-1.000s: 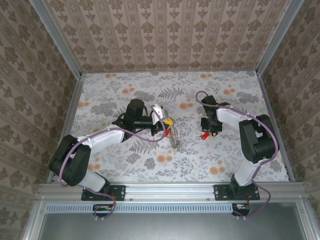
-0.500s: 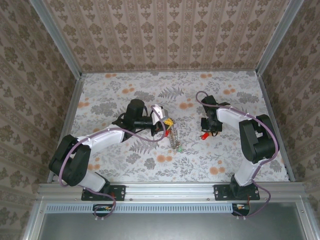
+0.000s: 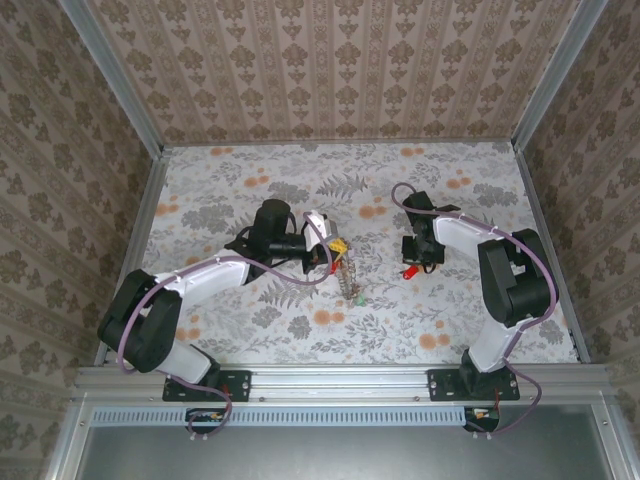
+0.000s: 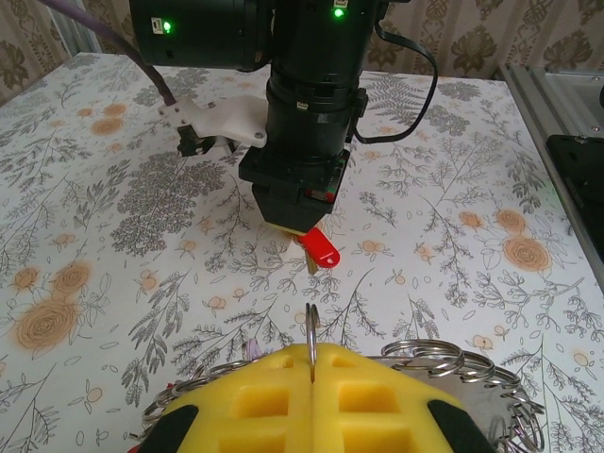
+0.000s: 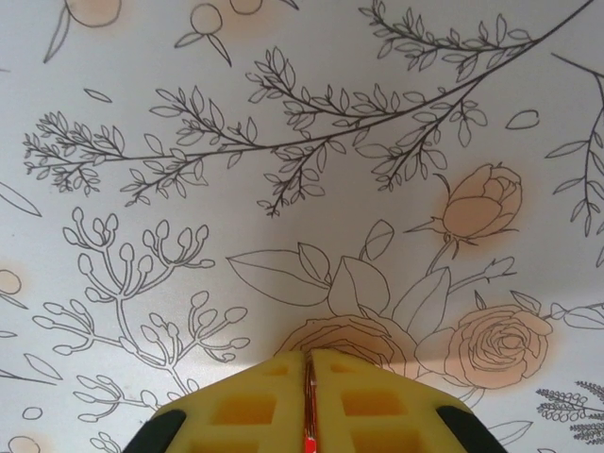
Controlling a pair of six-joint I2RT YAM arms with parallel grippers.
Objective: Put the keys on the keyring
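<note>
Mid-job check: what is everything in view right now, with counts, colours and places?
red key: one, red head, in the right gripper, right of centre.
keyring: one, silvery, edge-on between the left gripper's pads.
small rings: several, silvery, bunched beside those pads.
green bit: one, at the bunch's end; too small to identify.
table: one, floral grey and orange, under everything.
walls: three, brown patterned, around the table.
left gripper: one, yellow pads, shut on the keyring.
right gripper: one, yellow pads, shut on the red key.

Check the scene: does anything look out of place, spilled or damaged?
Nothing stands out. The left gripper pinches the keyring upright, the right gripper holds a red key, and the table shows no spill or damage.
</note>
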